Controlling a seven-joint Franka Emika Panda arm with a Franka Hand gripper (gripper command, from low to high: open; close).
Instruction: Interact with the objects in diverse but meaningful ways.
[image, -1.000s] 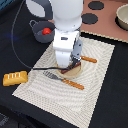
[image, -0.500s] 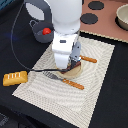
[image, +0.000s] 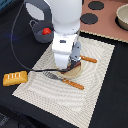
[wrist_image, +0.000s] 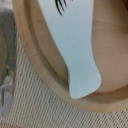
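Note:
My gripper hangs low over a round wooden plate on the striped placemat; the white hand hides its fingers. Up close, a pale silvery flat piece with dark marks at one end lies on the plate, its rounded end over the rim. The yellow scored bread loaf rests on the black table at the exterior view's left. A red tomato sits in a small grey pot behind the arm. I cannot tell whether the fingers touch anything.
A fork with an orange handle lies on the placemat in front of the plate; a knife's orange handle sticks out beside the arm. A toy stove with black burners and a bowl stand at the back right. A black cable crosses the table.

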